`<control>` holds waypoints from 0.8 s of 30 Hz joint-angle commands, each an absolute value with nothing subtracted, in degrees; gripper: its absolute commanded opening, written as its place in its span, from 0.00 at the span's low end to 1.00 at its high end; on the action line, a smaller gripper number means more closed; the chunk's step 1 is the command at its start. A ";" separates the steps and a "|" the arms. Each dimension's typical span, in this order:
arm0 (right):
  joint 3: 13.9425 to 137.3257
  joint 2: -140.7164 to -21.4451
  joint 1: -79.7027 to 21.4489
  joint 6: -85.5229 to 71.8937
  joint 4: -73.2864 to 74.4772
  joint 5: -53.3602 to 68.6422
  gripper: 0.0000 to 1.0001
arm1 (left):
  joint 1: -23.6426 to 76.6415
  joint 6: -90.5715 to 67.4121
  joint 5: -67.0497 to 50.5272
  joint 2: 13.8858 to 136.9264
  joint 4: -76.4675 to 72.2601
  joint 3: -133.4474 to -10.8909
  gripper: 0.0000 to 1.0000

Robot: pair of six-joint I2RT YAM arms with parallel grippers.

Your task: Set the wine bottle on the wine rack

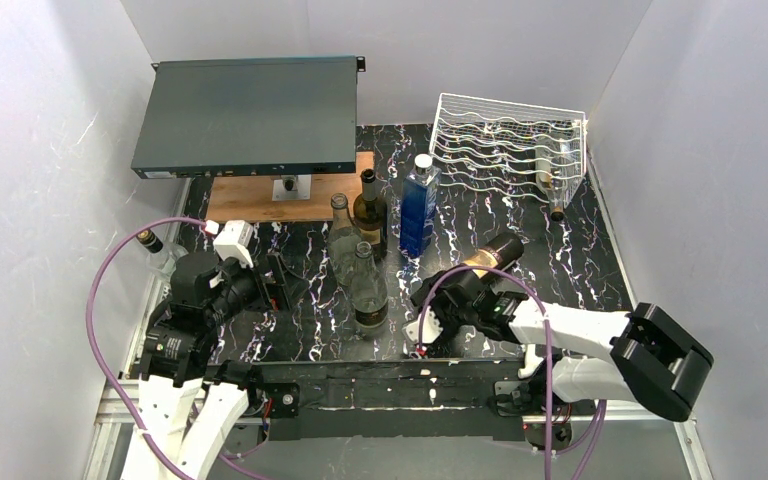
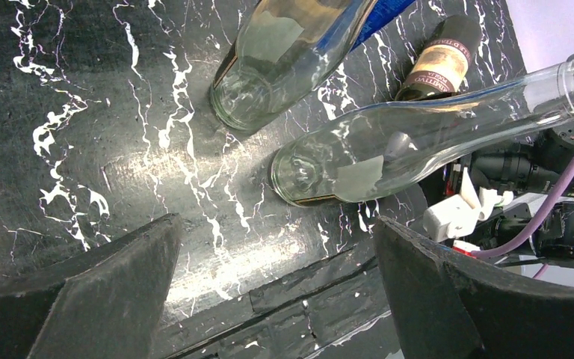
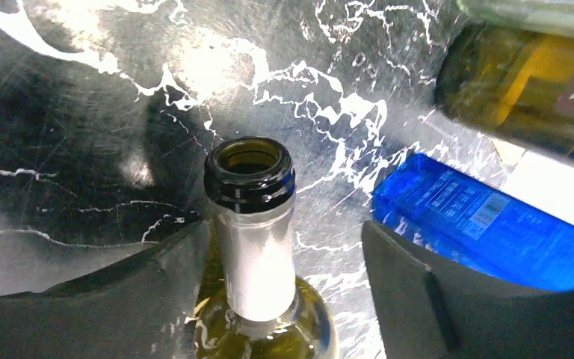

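Right end effector (image 3: 280,228) straddles the bottle (image 3: 254,258). The foil neck sits within it with a gap showing on one side, so a firm clamp cannot be told. Left end effector (image 2: 276,219) is spread wide, empty. The rack (image 1: 510,135) lies well beyond the right end effector. The grip should seat at the shoulder before lifting and clear the blue bottle (image 3: 486,224) close beside it. The bottle is then laid level on the rack.
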State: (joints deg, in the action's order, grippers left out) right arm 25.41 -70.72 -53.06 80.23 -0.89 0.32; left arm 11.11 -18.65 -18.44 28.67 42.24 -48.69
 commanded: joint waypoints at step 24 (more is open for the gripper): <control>53.23 -65.85 -55.26 0.11 32.61 -21.33 0.98 | 10.81 -18.72 -16.01 31.87 42.45 -48.68 0.99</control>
State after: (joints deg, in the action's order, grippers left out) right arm 47.13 -61.17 -54.92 27.77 28.80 -9.13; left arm 11.07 -18.65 -16.88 31.38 42.22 -48.69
